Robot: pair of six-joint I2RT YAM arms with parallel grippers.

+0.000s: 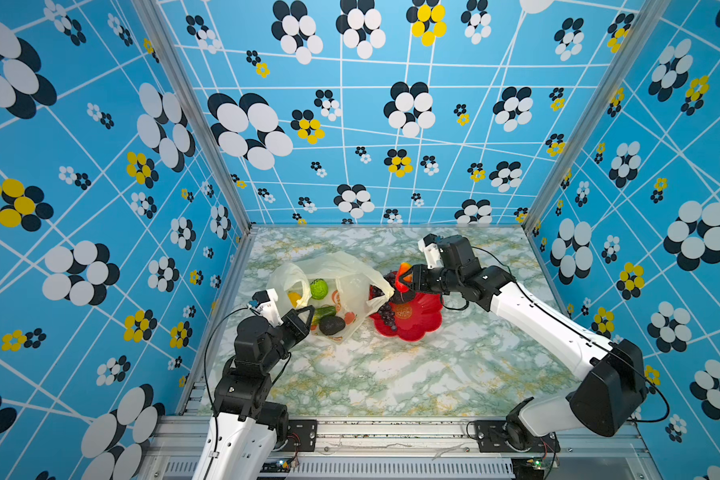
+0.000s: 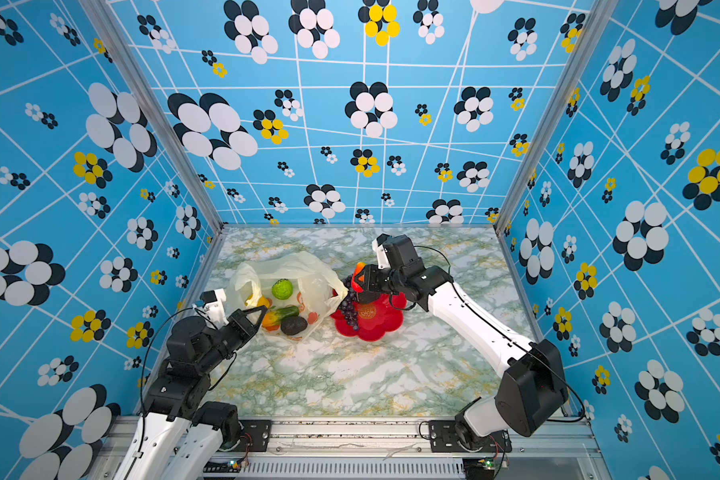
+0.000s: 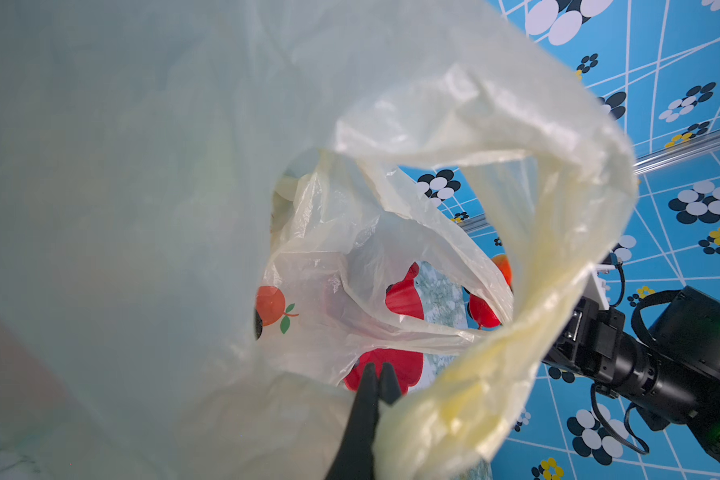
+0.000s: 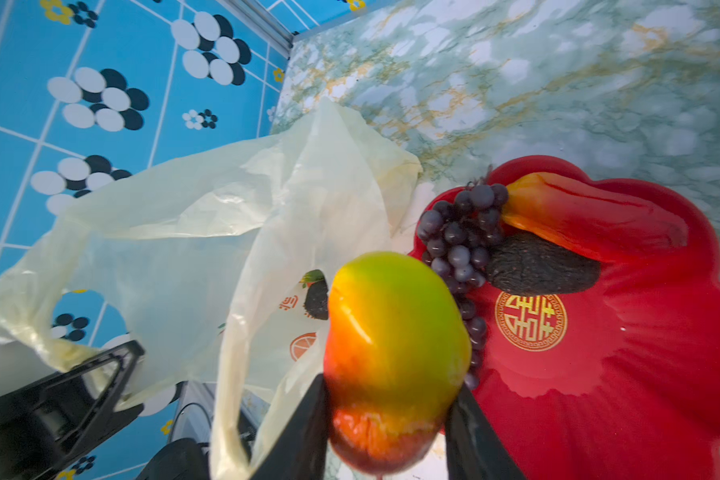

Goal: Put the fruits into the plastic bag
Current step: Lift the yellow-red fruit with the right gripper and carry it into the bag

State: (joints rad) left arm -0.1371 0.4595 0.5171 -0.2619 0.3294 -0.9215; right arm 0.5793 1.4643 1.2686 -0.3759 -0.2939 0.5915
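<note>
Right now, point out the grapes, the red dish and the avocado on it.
grapes (image 4: 458,241), right wrist view, middle of the bunch.
red dish (image 4: 624,374), right wrist view, bare floor.
avocado (image 4: 541,266), right wrist view, its middle.

Pale-yellow bag (image 4: 225,199), green-orange fruit (image 4: 391,332)

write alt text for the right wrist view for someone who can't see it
The right gripper grips a green and red-orange fruit between its black fingers, close to the camera. Behind it a red flower-shaped dish holds a grape bunch, a dark avocado and a red-orange piece; next to the dish is the pale-yellow plastic bag.
</note>
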